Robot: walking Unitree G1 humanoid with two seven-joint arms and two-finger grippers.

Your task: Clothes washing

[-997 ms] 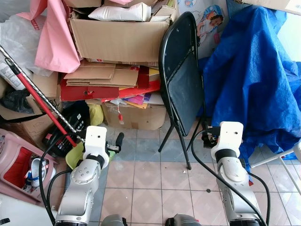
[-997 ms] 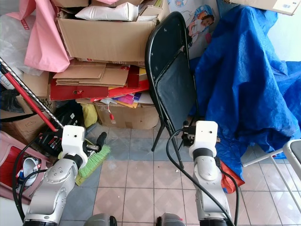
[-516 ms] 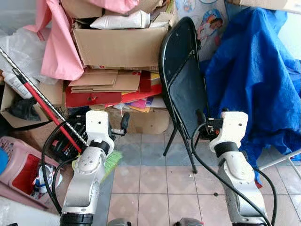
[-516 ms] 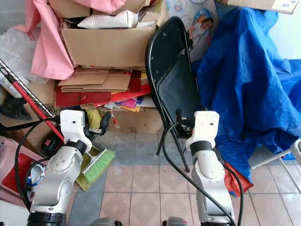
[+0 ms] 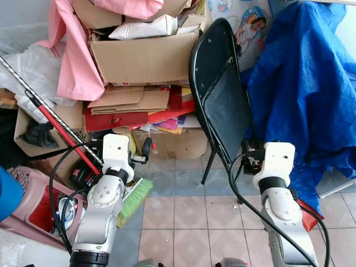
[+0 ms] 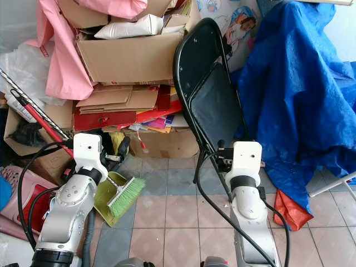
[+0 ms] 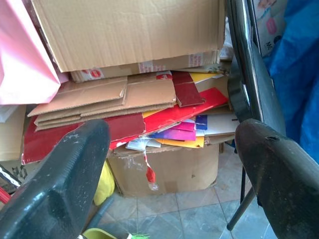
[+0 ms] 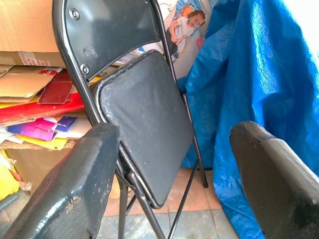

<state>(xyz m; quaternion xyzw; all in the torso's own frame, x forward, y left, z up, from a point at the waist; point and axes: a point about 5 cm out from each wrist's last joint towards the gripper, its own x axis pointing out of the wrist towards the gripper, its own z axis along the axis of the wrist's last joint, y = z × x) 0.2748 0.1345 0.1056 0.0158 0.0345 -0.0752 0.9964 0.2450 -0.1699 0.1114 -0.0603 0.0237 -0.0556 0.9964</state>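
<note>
Storage corner, clothes washing: pink cloth (image 5: 78, 61) draped over stacked cardboard boxes, ahead and to the robot's left.
Left pincer (image 7: 169, 164) nearer, released; right pincer (image 8: 172, 164) released, facing folded black chair (image 8: 144, 104).

No legible text, brand or number can be read. Red print on tape along the large cardboard box (image 7: 129, 35) and print on the pink bag (image 5: 75, 55) is too blurred to be made out.
</note>
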